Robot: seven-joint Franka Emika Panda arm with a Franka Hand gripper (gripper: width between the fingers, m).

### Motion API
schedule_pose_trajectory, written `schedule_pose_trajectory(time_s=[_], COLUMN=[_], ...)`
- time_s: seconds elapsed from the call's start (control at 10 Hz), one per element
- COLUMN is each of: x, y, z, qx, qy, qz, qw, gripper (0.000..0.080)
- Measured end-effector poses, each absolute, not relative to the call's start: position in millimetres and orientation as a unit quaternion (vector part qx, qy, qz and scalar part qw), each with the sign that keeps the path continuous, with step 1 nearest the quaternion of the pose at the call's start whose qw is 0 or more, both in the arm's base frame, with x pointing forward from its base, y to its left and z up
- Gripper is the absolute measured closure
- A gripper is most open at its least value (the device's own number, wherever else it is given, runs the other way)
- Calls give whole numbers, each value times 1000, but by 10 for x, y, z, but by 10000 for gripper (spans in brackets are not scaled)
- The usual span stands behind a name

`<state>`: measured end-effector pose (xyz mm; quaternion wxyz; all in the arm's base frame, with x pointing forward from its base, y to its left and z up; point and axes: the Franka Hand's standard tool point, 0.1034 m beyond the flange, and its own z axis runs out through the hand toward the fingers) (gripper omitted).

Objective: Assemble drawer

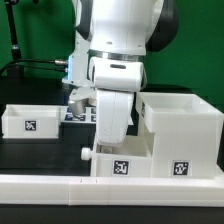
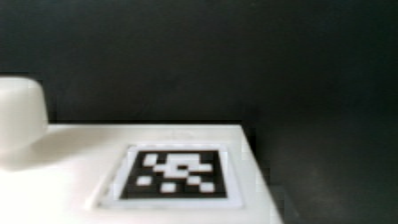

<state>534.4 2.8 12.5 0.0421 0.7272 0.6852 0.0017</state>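
Note:
In the exterior view the large white open housing (image 1: 182, 128) stands at the right, with a tag on its front. One shallow tray (image 1: 30, 120) lies at the left. A second tray (image 1: 122, 165), with a knob (image 1: 85, 155) and a tag, sits in the middle against the housing. My arm's white hand (image 1: 112, 118) reaches down right over this middle tray, and its fingertips are hidden behind it. The wrist view shows a white tagged face (image 2: 178, 172) very close, with a blurred white rounded shape (image 2: 16, 115) beside it. No fingers show there.
A long low white rail (image 1: 100, 187) runs along the front of the black table. The marker board (image 1: 74, 113) lies behind the arm, partly hidden. Green curtain and black cables are at the back.

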Motion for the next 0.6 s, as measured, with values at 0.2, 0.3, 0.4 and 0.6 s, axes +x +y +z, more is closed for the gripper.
schedule_pose_trajectory(time_s=[0.2, 0.3, 0.4, 0.6], x=[5353, 5356, 5355, 5354], y=[10, 2, -2, -5], z=[135, 135, 134, 133], qx=[721, 723, 724, 722], qy=[692, 689, 689, 691], qz=[-13, -12, -12, -13], qw=[38, 38, 38, 38], gripper=[755, 755, 755, 755])
